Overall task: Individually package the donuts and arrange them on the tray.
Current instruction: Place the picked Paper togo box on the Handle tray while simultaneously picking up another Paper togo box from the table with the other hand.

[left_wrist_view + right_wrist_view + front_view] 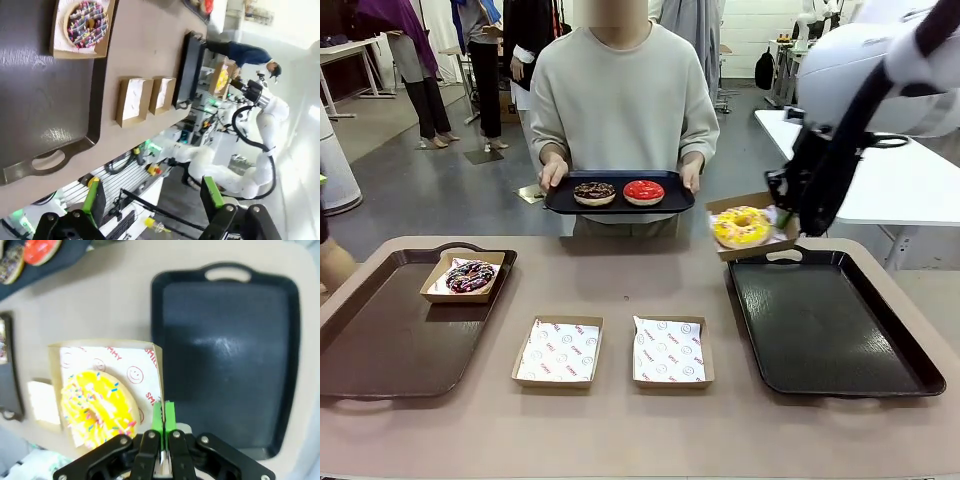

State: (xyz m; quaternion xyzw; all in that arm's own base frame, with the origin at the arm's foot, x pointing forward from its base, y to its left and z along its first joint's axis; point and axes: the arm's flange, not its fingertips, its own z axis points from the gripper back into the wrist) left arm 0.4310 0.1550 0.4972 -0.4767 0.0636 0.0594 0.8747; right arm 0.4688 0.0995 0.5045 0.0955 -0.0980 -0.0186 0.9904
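– On the tan table [620, 290] we see two big dark trays, the left tray [370, 350] and the right tray [830, 330], with two empty boxes [558, 350] between them. A grey floor [440, 190] and a white table [910, 185] lie behind.
– Where are the donuts?
– Our purple sprinkled donut [470, 276] sits in its own box [432, 284] on the left tray. A person holds a small tray [620, 206] with the chocolate donut [594, 192] and the red donut [643, 191]. The yellow donut [741, 226] lies in the raised box [105, 356], by the left edge of the right tray.
– And our pincers?
– Our right pincer [162, 427] is pinched tight on the raised box's wall. That box is lifted. Its near corner is cut off in the wrist view, and a green fingertip shows at its wall from the front. Our left pincer [152, 195] hangs wide with nothing in it.
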